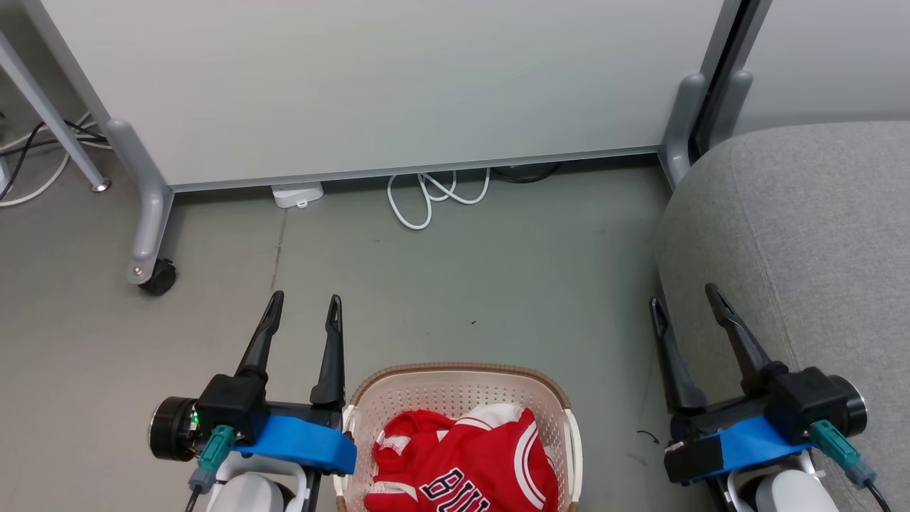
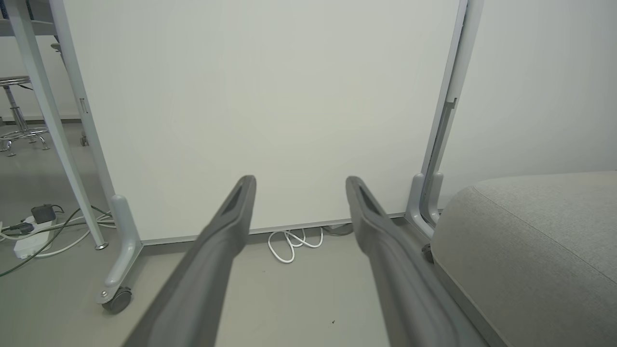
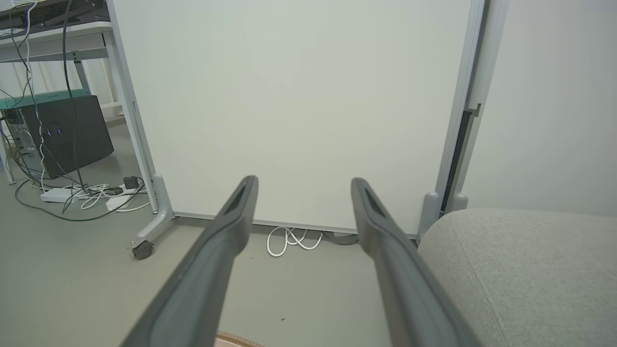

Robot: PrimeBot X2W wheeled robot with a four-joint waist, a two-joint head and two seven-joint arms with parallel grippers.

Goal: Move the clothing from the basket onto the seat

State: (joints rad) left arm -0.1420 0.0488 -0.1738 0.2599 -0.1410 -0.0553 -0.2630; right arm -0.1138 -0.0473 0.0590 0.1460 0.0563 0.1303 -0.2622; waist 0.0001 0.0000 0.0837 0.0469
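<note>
Red clothing (image 1: 462,462) lies bunched in the basket (image 1: 441,397), left pincer (image 1: 306,297) and right pincer (image 1: 682,295) both spread apart.

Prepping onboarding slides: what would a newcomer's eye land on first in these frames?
The bright red clothing with white trim, heaped in the cream basket at the head view's bottom centre, grabs attention first. The left gripper and right gripper flank it, both open and empty. The large light-grey seat sits at the right.
</note>
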